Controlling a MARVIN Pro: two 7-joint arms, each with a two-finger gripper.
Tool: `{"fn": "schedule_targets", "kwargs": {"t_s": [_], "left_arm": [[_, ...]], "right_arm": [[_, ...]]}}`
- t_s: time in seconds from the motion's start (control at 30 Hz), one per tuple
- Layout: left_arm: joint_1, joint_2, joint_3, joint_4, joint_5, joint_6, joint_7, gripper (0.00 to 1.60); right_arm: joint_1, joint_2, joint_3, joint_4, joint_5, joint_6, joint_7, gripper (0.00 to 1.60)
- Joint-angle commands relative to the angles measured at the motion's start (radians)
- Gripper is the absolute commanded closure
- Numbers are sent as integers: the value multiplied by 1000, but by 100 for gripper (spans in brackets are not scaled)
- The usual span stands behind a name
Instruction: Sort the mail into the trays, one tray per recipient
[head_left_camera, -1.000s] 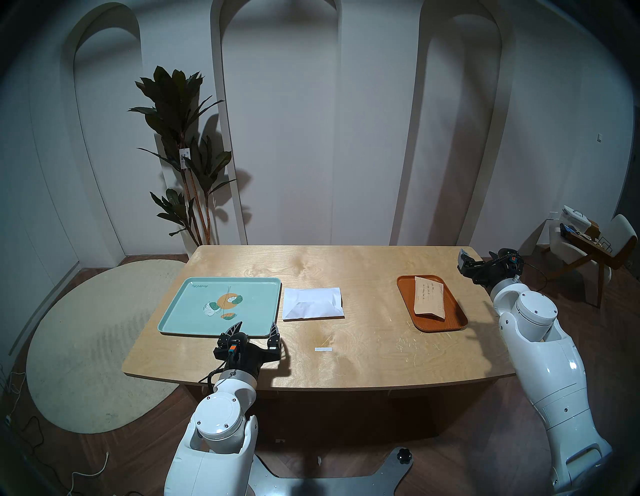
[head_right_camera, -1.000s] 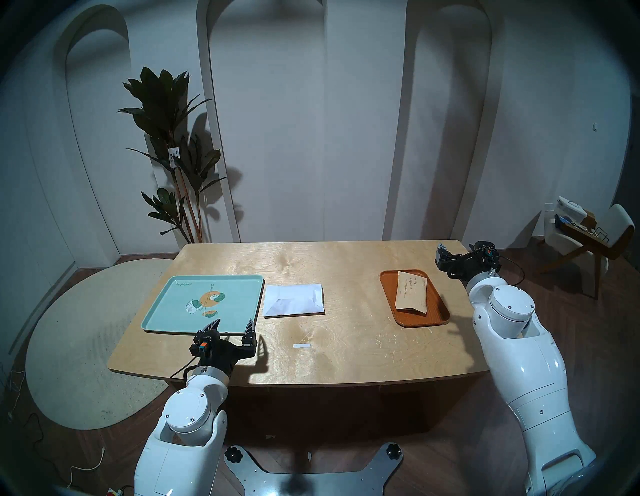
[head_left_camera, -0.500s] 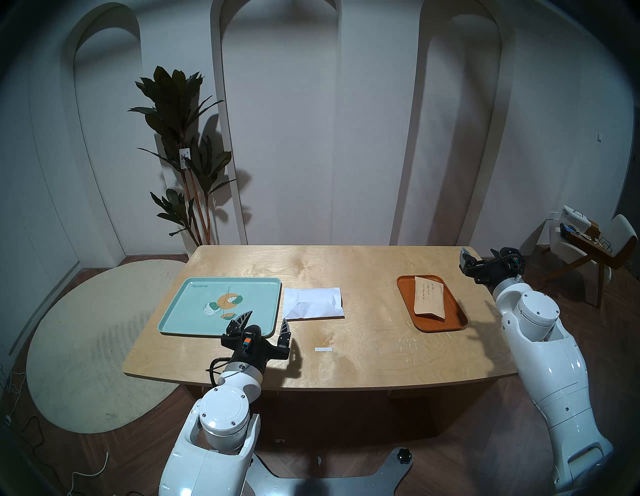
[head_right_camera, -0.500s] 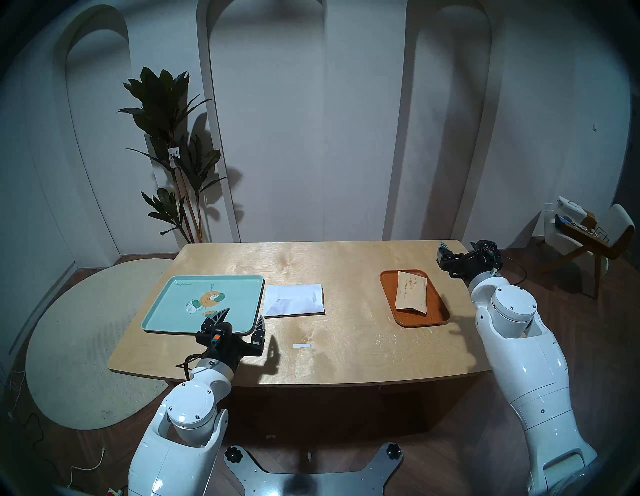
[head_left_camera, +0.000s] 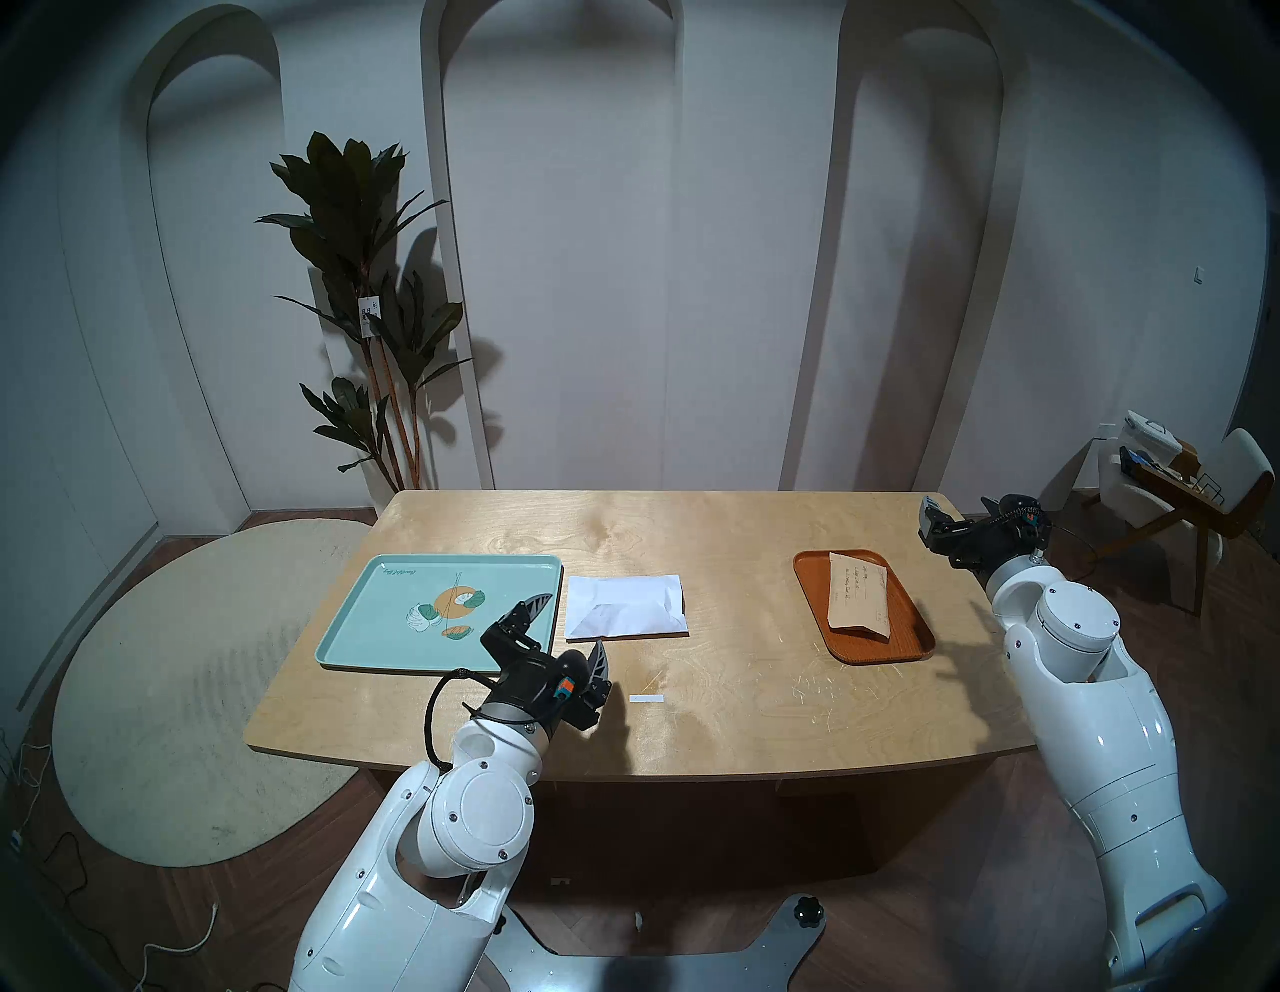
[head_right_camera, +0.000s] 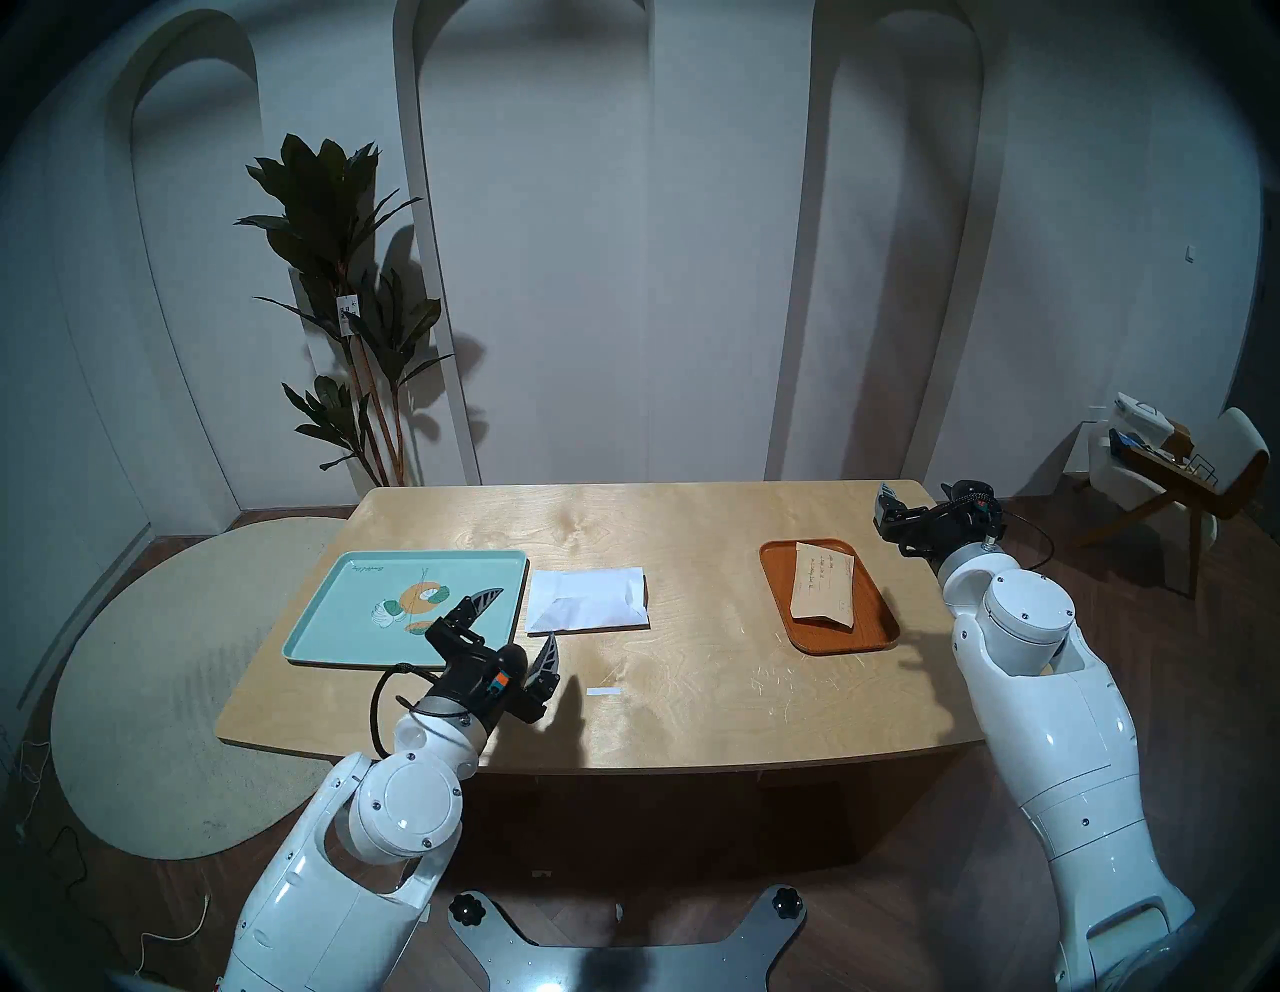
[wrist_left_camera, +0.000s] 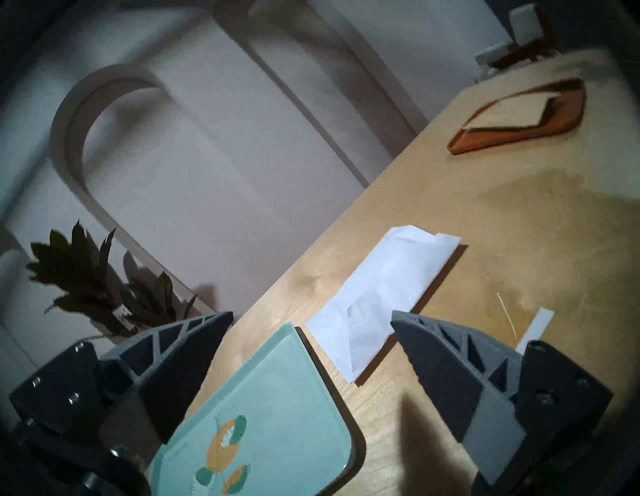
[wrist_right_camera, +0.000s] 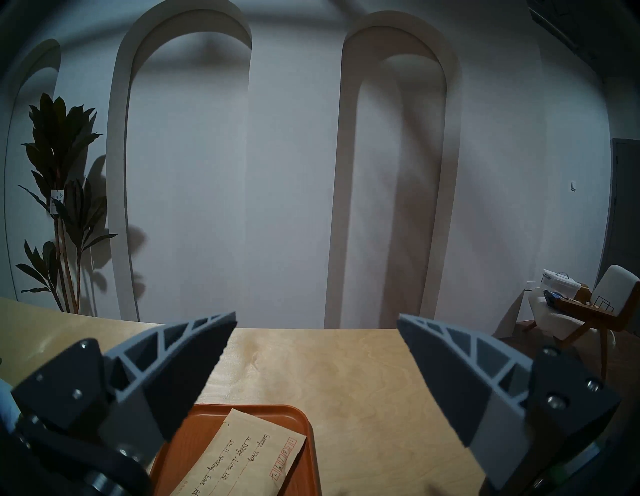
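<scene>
The white envelope (head_left_camera: 627, 607) lies flat on the table just right of the mint-green tray (head_left_camera: 388, 609); it also shows in the left wrist view (wrist_left_camera: 384, 287). My left gripper (head_left_camera: 575, 621) is open and empty. It hovers tilted over the mint tray's near right corner (wrist_left_camera: 277, 398), close to the envelope's near left corner. The tan envelope (head_left_camera: 859, 592) lies in the orange-brown tray (head_left_camera: 880, 651). My right gripper (head_left_camera: 931, 516) is open and empty, behind and to the right of that tray, with the tan envelope (wrist_right_camera: 242, 457) below its fingers.
A small white tape strip (head_left_camera: 646, 698) lies near the table's front, right of my left gripper. A potted plant (head_left_camera: 367, 312) stands behind the table's left corner. A chair (head_left_camera: 1191, 485) with clutter stands at the far right. A pale rug (head_left_camera: 173, 693) lies on the floor at the left.
My left gripper has moved right and forward and rolled its wrist, from the mint tray's front rim to its near right corner beside the white envelope. The right arm has barely moved.
</scene>
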Motion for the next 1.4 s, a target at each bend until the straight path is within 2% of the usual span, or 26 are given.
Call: {"fn": "schedule_targets", "kwargs": {"t_s": [0.0, 0.03, 0.33, 0.57, 0.67, 0.83, 1.1, 1.37], "left_arm": [[-50, 107, 36, -11, 236, 25, -69, 0], [-62, 135, 47, -12, 263, 30, -86, 0], [-165, 221, 86, -21, 448, 28, -221, 0], [-240, 205, 119, -8, 533, 11, -326, 0], [-254, 179, 120, 3, 566, -4, -356, 0], [-309, 162, 163, 45, 591, 3, -395, 0], [-331, 156, 185, 80, 619, -3, -430, 0], [-331, 139, 187, 123, 627, 3, -413, 0]], "right_arm": [[13, -2, 10, -15, 2, -12, -3, 0], [13, -2, 10, -16, 2, -12, -3, 0], [13, -5, 12, -16, -1, -13, -1, 0], [13, -7, 14, -16, -2, -14, -2, 0], [13, -8, 14, -17, -3, -15, -2, 0], [13, -10, 15, -17, -4, -16, -2, 0], [13, -12, 16, -17, -5, -17, -2, 0], [13, -13, 17, -17, -5, -17, -1, 0]]}}
